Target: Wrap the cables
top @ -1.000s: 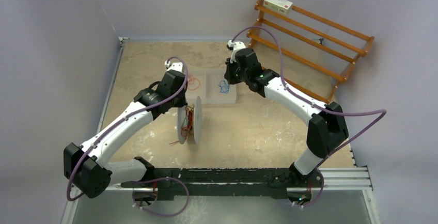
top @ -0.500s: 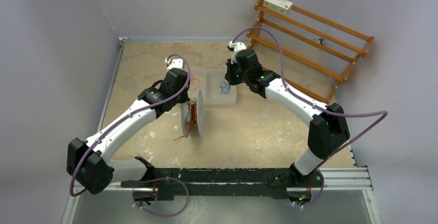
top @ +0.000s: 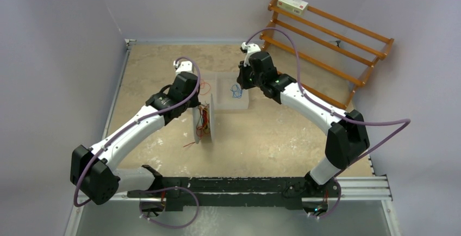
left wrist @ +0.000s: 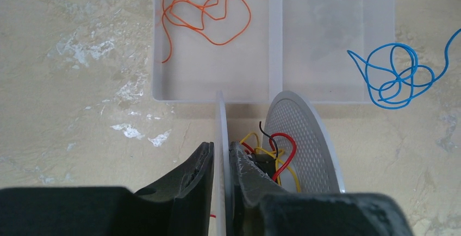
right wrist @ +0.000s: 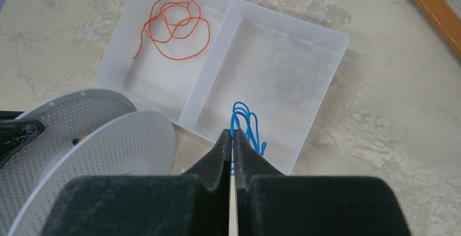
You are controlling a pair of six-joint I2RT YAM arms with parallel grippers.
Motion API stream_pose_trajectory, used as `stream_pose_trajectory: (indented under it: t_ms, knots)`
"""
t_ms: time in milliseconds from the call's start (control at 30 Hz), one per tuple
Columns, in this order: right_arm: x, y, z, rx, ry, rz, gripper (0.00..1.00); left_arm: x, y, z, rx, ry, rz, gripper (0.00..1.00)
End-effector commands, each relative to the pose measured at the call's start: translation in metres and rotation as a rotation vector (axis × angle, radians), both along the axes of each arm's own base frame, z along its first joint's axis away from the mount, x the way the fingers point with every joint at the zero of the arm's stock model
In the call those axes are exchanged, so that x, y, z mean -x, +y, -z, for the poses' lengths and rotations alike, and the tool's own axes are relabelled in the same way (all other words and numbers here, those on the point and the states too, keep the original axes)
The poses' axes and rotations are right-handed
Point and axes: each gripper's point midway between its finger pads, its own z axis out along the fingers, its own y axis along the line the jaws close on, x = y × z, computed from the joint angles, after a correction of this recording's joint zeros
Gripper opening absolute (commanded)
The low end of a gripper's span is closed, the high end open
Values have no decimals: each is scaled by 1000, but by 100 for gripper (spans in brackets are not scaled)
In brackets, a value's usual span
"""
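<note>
- Left wrist view is showing the left gripper [left wrist: 222,157] with narrow jaws sitting astride 1 thin flange of the white perforated plastic spool [left wrist: 307,138]. The gap looks barely wider than the flange, so I cannot tell whether the pads are pressing it.
- A small bundle of red, yellow and black wires [left wrist: 274,154] is sitting at the hub between the 2 discs, so part of the wrapping is looking done.
- The loose orange cable [left wrist: 204,10] is lying curled in the left compartment of the translucent 2-compartment plastic tray [left wrist: 274,40], untouched by either arm.
- The right gripper [right wrist: 232,135] is hovering above the tray's right compartment with its fingers pressed together, pinching the thin curly blue cable [right wrist: 243,122], which is dangling just past the fingertips.
- The spool is standing on edge on the beige mottled tabletop [top: 272,132], just beside the near wall of the tray.
- By my reading, the task is sitting roughly midway: the blue cable is waiting to be carried to the spool and wound, and the orange one after it.
</note>
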Motion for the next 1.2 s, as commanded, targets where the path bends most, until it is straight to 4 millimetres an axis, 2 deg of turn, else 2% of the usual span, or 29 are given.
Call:
stream_pose_trajectory:
  t_ms: [0, 333, 833, 1033, 1167]
  knots:
    - [1, 0, -21, -41, -44, 3, 0, -9, -9, -16, 64, -61, -3, 19]
    - [3, -1, -18, -42, -40, 1, 0, -4, -14, -11, 82, -36, 19, 25]
    - [4, -1, -20, -49, -42, 3, 0, 4, -20, -15, 131, -27, 47, 29]
    - [4, -1, -21, -52, -42, 2, 0, 7, -16, -13, 120, -20, 41, 31]
    - [5, -1, -24, -57, -47, 0, 0, 7, -12, -16, 101, -27, 31, 35]
